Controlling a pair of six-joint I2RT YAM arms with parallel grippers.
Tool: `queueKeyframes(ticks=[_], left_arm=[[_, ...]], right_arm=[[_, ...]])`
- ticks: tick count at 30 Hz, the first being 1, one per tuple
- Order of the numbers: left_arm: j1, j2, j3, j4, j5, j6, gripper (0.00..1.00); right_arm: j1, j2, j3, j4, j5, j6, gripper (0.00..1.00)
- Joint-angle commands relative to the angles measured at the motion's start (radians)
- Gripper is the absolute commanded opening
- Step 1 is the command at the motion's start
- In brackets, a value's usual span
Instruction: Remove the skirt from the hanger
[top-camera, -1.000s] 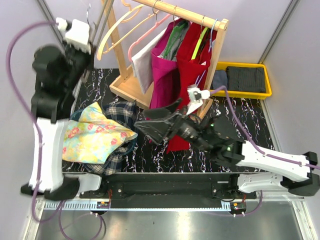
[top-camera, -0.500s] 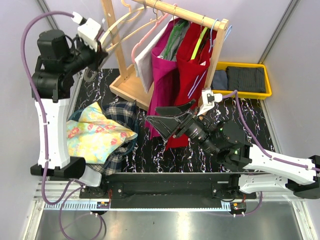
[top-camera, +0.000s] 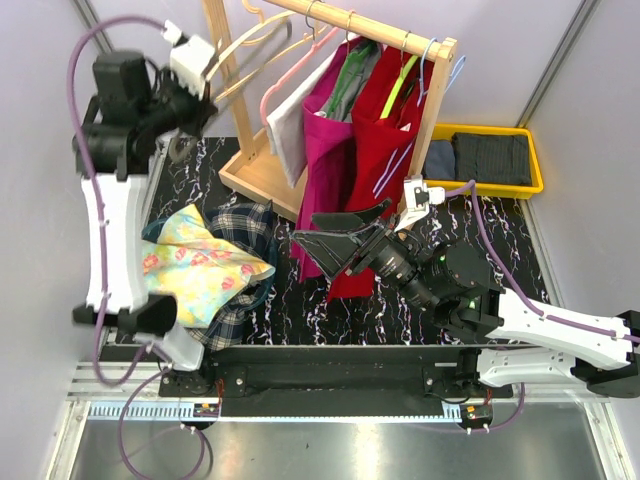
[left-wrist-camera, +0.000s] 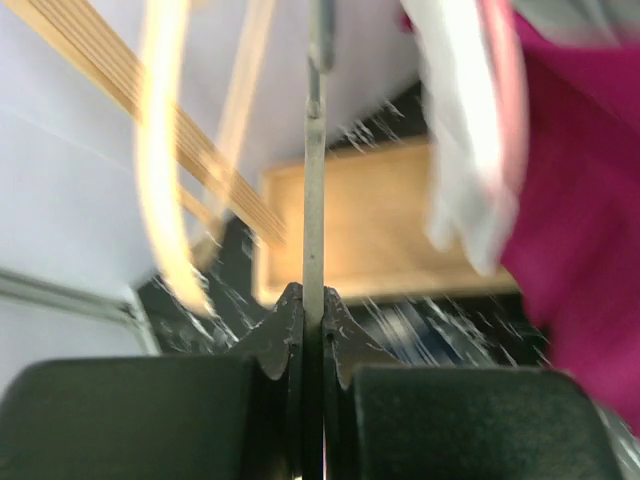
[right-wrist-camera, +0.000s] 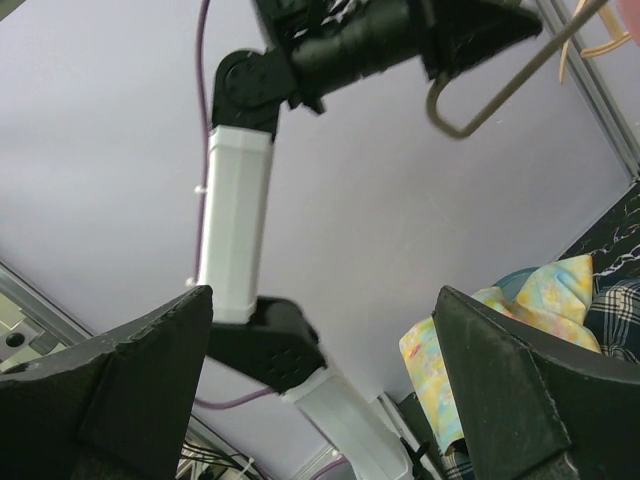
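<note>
One hanging garment (top-camera: 325, 150) is magenta, its neighbour (top-camera: 385, 140) red, and the rack (top-camera: 255, 172) pale wood. The surface (top-camera: 300, 305) is black with white veining. One cloth (top-camera: 190, 270) is yellow floral, another (top-camera: 245, 225) navy plaid, and the bin (top-camera: 490, 189) yellow.

The left arm (top-camera: 112, 230) stands tall, wrist bent toward the right — the left gripper (left-wrist-camera: 313, 305) has its fingers pressed nearly together. The right arm (top-camera: 545, 322) lies low, reaching leftward — the right gripper (top-camera: 318, 238) fingers are spread wide.
</note>
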Motion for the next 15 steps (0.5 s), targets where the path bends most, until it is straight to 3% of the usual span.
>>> queueKeyframes(ticks=[1,3,8,15], left_arm=[[-0.020,0.234,0.345,0.090,-0.111,0.002,0.00],[-0.068,0.289,0.395,0.117,-0.157,0.031,0.00],[-0.158,0.280,0.258,0.219,-0.196,0.089,0.00],[-0.168,0.343,0.275,0.303,-0.242,0.077,0.00]], right_arm=[[0.003,-0.027,0.001,0.030,0.027,-0.005,1.00],[0.003,-0.037,-0.017,0.033,0.036,-0.001,1.00],[0.005,-0.075,-0.046,0.046,0.073,-0.024,1.00],[0.003,-0.103,-0.082,0.058,0.084,-0.029,1.00]])
